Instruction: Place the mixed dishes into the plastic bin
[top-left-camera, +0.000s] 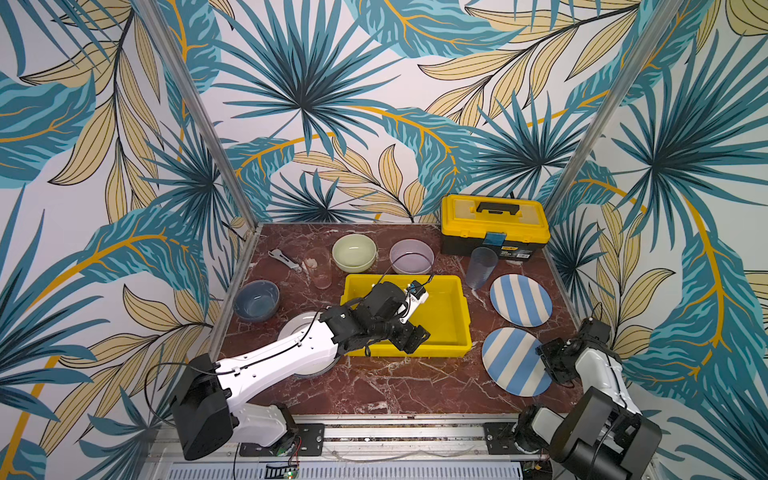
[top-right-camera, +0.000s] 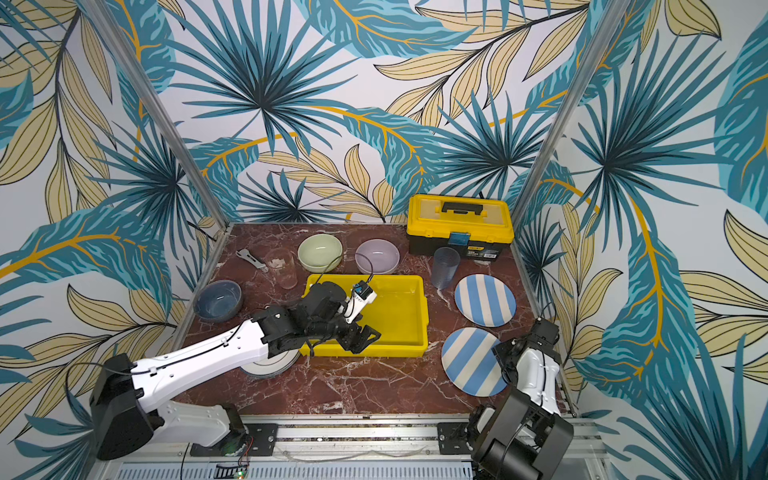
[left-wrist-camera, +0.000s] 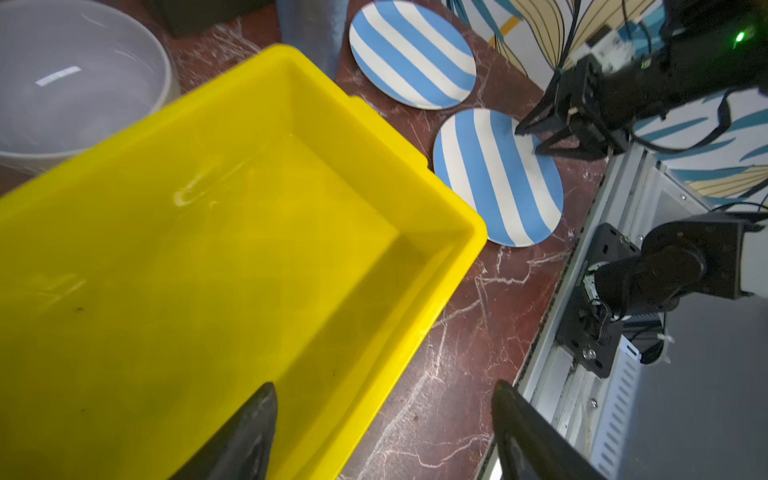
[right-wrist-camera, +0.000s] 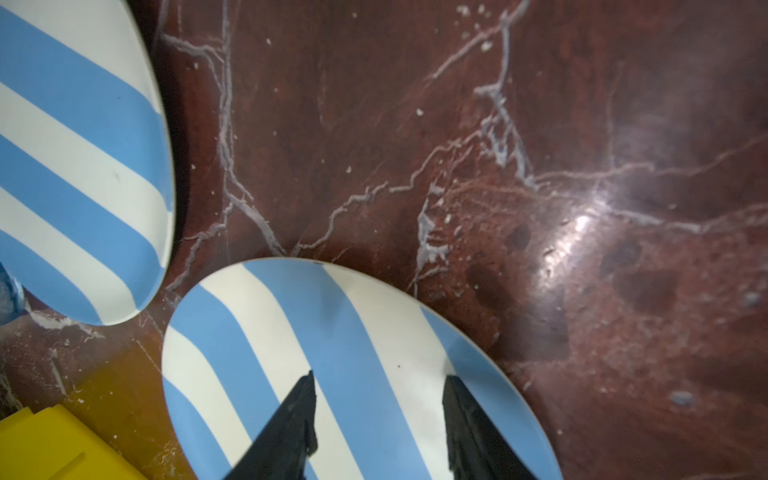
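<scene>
— What is the plastic bin (left-wrist-camera: 216, 257) made of?
— Bright yellow plastic, smooth and glossy, with soft highlights on its floor.
— And the table (right-wrist-camera: 457, 124)?
— Polished red-brown with pale veins, like marble. It shines under the lamp.
— The near striped plate (right-wrist-camera: 332, 353) and the far striped plate (right-wrist-camera: 62, 166)?
— Smooth and nearly matt, with no glare on either.
— The lilac bowl (left-wrist-camera: 62, 83)?
— Glossy, with a bright streak inside. I cannot tell whether it is ceramic or plastic.
— The blue tumbler (top-left-camera: 481, 262)?
— Translucent and faintly clouded.
— The front rail (left-wrist-camera: 582, 332)?
— Bare metal with a dull sheen.
</scene>
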